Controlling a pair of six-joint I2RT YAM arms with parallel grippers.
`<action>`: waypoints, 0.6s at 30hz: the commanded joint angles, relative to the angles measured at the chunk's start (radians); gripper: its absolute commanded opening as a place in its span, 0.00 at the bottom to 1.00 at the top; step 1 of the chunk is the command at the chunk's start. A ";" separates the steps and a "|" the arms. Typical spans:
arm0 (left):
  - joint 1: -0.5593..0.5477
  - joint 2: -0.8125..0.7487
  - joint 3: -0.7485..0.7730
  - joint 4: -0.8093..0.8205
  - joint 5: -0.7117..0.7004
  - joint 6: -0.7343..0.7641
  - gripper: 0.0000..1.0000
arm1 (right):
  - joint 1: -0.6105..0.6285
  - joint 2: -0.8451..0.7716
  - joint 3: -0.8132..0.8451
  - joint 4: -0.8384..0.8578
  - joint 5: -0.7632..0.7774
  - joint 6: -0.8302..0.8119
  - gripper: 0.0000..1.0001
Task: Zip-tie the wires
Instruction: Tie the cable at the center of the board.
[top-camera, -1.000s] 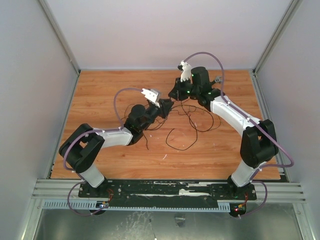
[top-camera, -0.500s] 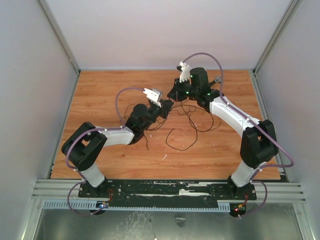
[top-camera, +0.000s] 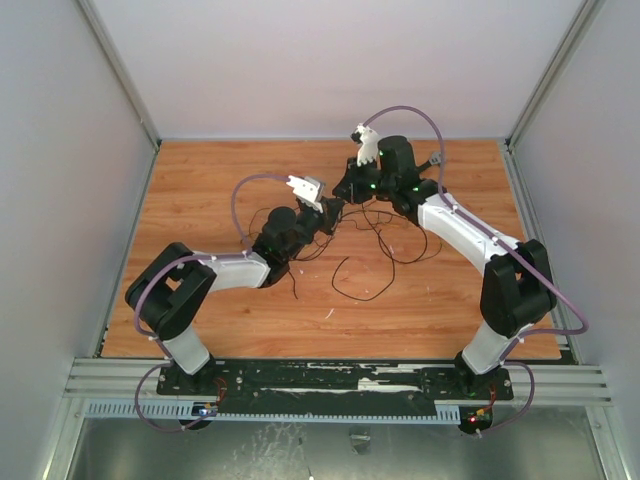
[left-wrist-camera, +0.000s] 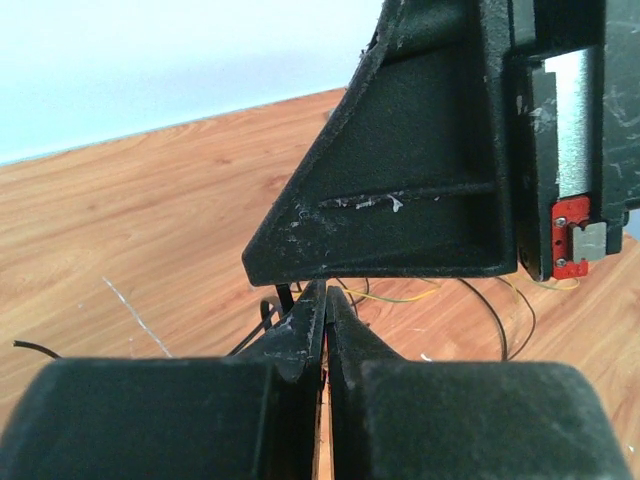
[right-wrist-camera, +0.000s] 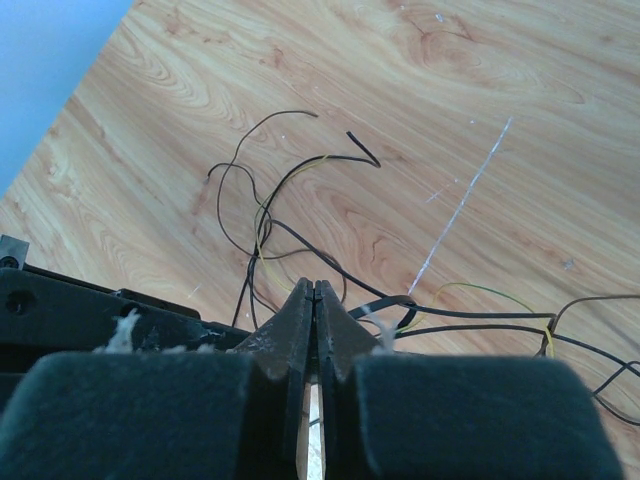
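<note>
Low in the middle of the top view, the wires sprawl in loose loops on the wooden table. Just above them the left gripper and right gripper sit tip to tip, both with fingers pressed together, and I cannot tell whether either pinches a strand or the zip tie. This looks like the gathering step, so the next move calls for bunching the loops; beyond, pale walls close in the table.

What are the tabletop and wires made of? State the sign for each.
The tabletop: wood or wood-look laminate, satin; grain pattern, pale scratches. The wires: thin strands, probably plastic-insulated, dark, matte; they hold loose curves, yellow showing in places.
</note>
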 joint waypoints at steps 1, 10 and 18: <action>-0.008 0.019 0.032 0.026 -0.038 0.017 0.02 | 0.010 -0.041 -0.008 0.028 0.017 0.015 0.00; -0.008 0.019 0.032 0.026 -0.064 0.017 0.00 | 0.011 -0.043 -0.007 0.027 0.024 0.015 0.00; -0.008 0.017 0.011 0.046 -0.071 0.003 0.00 | 0.011 -0.033 0.012 0.026 0.031 0.013 0.00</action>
